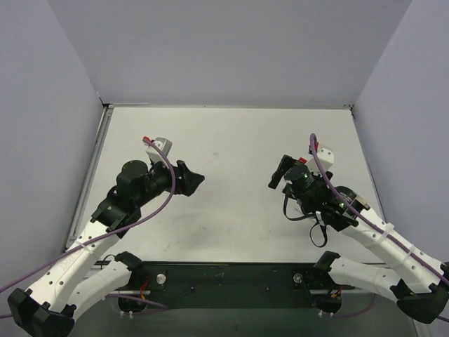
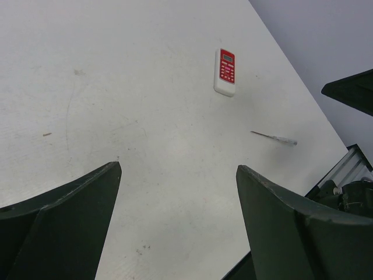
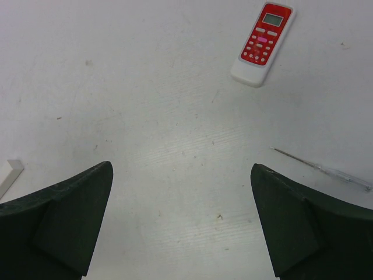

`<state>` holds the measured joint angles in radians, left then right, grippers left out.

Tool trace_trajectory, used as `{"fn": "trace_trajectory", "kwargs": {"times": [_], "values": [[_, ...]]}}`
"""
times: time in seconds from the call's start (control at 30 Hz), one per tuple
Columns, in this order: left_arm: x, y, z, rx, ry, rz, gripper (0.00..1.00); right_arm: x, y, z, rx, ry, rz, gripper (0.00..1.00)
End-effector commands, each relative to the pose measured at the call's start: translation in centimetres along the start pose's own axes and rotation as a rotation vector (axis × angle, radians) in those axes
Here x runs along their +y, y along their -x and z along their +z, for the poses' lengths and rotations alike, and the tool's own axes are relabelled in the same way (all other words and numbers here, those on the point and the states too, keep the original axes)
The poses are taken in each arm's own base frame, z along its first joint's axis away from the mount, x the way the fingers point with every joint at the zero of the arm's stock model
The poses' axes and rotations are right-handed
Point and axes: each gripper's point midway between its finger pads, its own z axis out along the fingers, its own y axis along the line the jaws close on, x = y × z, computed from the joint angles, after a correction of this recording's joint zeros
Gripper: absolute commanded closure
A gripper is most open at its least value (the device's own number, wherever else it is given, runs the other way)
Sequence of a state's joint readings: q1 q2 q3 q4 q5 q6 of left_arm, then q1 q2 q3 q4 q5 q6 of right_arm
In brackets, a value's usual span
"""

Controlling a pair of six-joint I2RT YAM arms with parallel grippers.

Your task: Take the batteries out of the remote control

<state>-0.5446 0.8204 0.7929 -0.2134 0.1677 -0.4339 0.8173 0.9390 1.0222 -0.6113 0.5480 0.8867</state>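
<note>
**Fig.** A slim tool with a thin metal shaft and clear plastic handle is shown lying flat on the matte white tabletop (faintly speckled). A flat white piece, cut off at the left of the right wrist view, lies well apart from it. The tabletop is enclosed by pale grey walls.

Field notes, colour only:
- flat rectangular plastic remote control: white casing, red face, pale grey-green display window, white buttons, one pink button
- slender screwdriver: grey metal shaft, clear handle
- flat plastic piece: white
- matte table top: off-white, scattered small dark specks, faint ribbed streaks
- left gripper and right gripper: fingers dark green-black, plain, paler scuffing along the edges
- jointed arm links: white, with black wrist housings
- thin cables: purple
- enclosure walls: pale lavender-grey, unpatterned
- base plate: black
</note>
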Motion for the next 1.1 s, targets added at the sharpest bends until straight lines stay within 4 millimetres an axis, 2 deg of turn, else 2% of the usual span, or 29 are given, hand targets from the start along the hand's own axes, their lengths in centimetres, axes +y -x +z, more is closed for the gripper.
{"fn": "trace_trajectory", "kwargs": {"times": [0.0, 0.2, 0.23, 0.3, 0.33, 0.37, 0.4, 0.47, 0.53, 0.6, 0.63, 0.67, 0.7, 0.77, 0.83, 0.87, 1.07], "values": [[-0.5, 1.2, 0.2, -0.05, -0.014, 0.008, 0.09, -2.8, 0.9, 1.2, -0.094, -0.152, 0.003, 0.0], [-0.2, 1.2, 0.3, -0.042, 0.001, 0.005, 0.09, -5.8, 2.0, 4.1, -0.15, -0.372, 0.051, 0.01], [-0.2, 1.1, 0.3, -0.042, 0.001, 0.006, 0.09, -5.8, 2.3, 4.5, -0.144, -0.388, 0.052, 0.02], [0.0, 1.2, 0.3, -0.044, 0.007, 0.004, 0.09, -7.1, 2.4, 6.4, -0.095, -0.478, 0.014, 0.04], [0.0, 1.2, 0.3, -0.044, 0.007, 0.006, 0.09, -6.9, 3.2, 7.0, -0.087, -0.489, 0.017, 0.05], [0.0, 1.1, 0.3, -0.043, 0.006, 0.006, 0.09, -6.8, 2.3, 8.6, -0.021, -0.51, -0.01, 0.06], [0.0, 1.1, 0.3, -0.041, 0.005, 0.006, 0.09, -7.4, 2.5, 9.4, 0.013, -0.533, -0.043, 0.06], [-0.1, 1.2, 0.3, -0.041, 0.005, 0.004, 0.09, -6.9, 2.5, 11.5, 0.072, -0.551, -0.067, 0.08], [-0.1, 1.2, 0.2, -0.04, 0.006, 0.004, 0.09, -7.3, 2.4, 13.3, 0.129, -0.558, -0.072, 0.08], [-0.2, 1.3, 0.1, -0.046, 0.003, 0.005, 0.09, -6.8, 1.3, 15.6, 0.213, -0.532, -0.049, 0.09], [-0.3, 1.4, 0.0, -0.048, 0.0, 0.005, 0.09, -7.4, 1.3, 16.4, 0.237, -0.537, -0.037, 0.11], [-0.3, 1.4, -0.1, -0.053, -0.002, 0.005, 0.09, -7.7, 0.4, 17.6, 0.276, -0.541, -0.032, 0.11], [-0.3, 1.5, -0.2, -0.057, 0.001, 0.006, 0.1, -7.4, 0.2, 18.4, 0.299, -0.517, -0.003, 0.12], [-0.3, 1.6, -0.3, -0.063, -0.002, 0.006, 0.1, -8.7, -0.7, 19.9, 0.348, -0.537, 0.041, 0.13], [-0.4, 1.7, -0.3, -0.067, -0.004, 0.003, 0.1, -8.7, -1.5, 20.9, 0.395, -0.508, 0.09, 0.16], [-0.4, 1.6, -0.3, -0.065, -0.004, 0.005, 0.1, -9.4, -2.0, 21.7, 0.418, -0.52, 0.11, 0.16], [-0.8, 1.5, -0.2, -0.056, -0.026, -0.007, 0.11, -9.5, -3.2, 23.6, 0.481, -0.489, 0.146, 0.18]]}}
